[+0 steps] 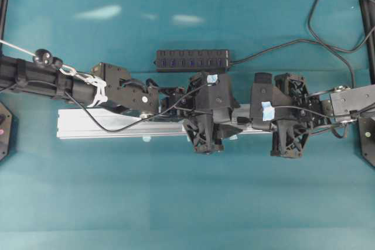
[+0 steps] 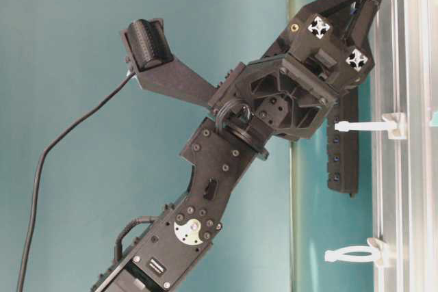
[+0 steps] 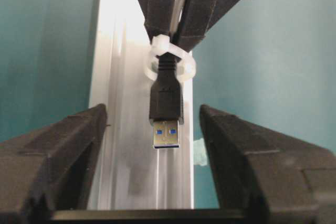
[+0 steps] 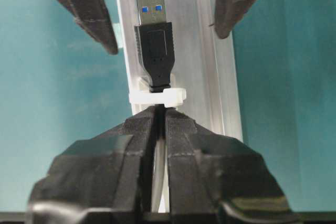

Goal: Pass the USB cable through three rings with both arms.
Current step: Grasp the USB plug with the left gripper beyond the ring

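The right gripper [image 4: 157,124] is clamped on the USB cable [image 4: 155,145] just behind a whitish plastic ring [image 4: 157,97], its two jaws pressed together with only the thin cord between them. The cable's black plug [image 3: 166,98] has come through that ring and sticks out on the far side, its silver metal end with a blue insert pointing at the other arm. The left gripper [image 3: 152,129] faces it head-on with its jaws apart — one on each side of the plug, touching nothing.

Ring and plug sit above a long silver rail [image 1: 117,124] that lies across the teal table [image 1: 187,203]. From overhead the two black arms meet nose to nose over the right half of that rail, the left arm [image 1: 58,80] reaching in from the left edge and the right arm [image 1: 345,100] from the right. Small pale blue tape patches [image 1: 267,110] show on the gripper housings.

The table-level view shows two more rings [image 2: 366,126] standing off the rail's edge, both with nothing through them. Behind the rail lies a black multi-port hub [image 1: 192,60] — its own cord [image 1: 328,33] loops away toward the table's upper right corner.
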